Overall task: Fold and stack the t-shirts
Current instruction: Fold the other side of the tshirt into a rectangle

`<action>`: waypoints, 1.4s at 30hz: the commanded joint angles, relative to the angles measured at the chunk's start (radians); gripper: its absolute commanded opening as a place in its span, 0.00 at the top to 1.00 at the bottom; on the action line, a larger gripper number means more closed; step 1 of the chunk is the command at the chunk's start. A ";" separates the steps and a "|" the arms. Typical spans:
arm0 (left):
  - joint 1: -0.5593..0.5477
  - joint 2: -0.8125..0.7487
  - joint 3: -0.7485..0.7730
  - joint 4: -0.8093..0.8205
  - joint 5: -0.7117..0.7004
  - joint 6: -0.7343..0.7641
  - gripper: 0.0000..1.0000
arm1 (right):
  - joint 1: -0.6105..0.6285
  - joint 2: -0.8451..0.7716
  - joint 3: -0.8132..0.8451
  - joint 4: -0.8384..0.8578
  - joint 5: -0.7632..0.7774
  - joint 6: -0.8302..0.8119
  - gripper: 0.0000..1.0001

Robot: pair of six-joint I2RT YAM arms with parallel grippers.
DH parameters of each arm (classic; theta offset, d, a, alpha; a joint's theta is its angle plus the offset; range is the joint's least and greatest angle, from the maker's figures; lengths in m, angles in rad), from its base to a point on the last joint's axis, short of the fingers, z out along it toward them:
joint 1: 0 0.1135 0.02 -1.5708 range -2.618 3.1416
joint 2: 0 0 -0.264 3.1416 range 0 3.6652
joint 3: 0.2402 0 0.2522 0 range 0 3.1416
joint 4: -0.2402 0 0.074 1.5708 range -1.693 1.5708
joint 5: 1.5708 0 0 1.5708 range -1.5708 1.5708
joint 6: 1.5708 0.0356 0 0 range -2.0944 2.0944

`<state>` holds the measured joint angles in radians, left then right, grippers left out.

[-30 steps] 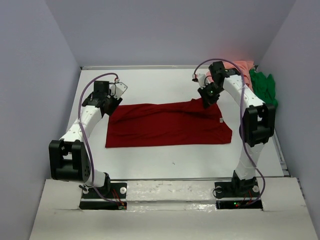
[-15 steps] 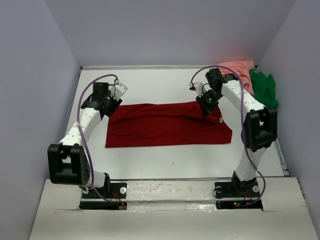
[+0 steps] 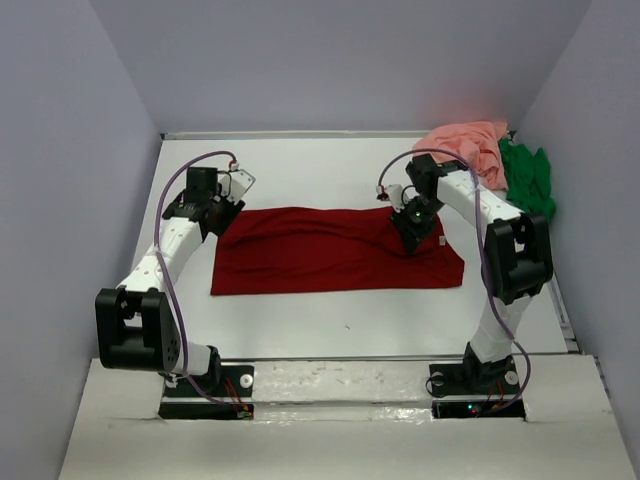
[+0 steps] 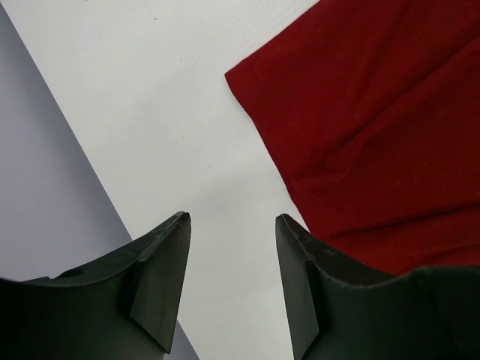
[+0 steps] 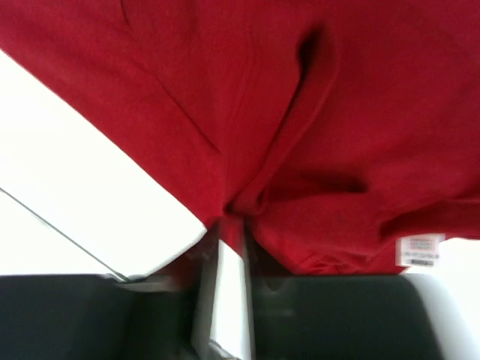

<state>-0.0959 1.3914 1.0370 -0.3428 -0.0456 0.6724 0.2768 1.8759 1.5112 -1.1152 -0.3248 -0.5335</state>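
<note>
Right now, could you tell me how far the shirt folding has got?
Done: the dark red t-shirt lies flat, perhaps folded once. In hand: the right gripper is just opening over the shirt's right part; the left gripper hangs open beside its corner. Left: the salmon pink t-shirt and green t-shirt lie heaped, unfolded, far right; nothing is stacked.

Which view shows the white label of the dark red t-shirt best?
The right wrist view: the white label is large on the dark red t-shirt. The top view shows a mere speck; the left wrist view misses it.
</note>
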 commanded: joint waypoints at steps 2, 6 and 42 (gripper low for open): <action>0.007 -0.051 -0.026 0.002 0.018 -0.008 0.39 | 0.022 0.005 -0.034 0.008 0.012 0.000 0.63; 0.005 -0.066 -0.046 0.005 0.009 -0.005 0.39 | 0.033 0.045 -0.023 -0.020 0.007 -0.005 0.22; 0.010 -0.120 -0.103 0.050 0.023 -0.005 0.39 | 0.044 0.068 0.087 0.279 0.162 0.075 1.00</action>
<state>-0.0914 1.3010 0.9401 -0.3168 -0.0341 0.6724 0.3157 1.9594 1.6085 -0.9115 -0.2188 -0.4633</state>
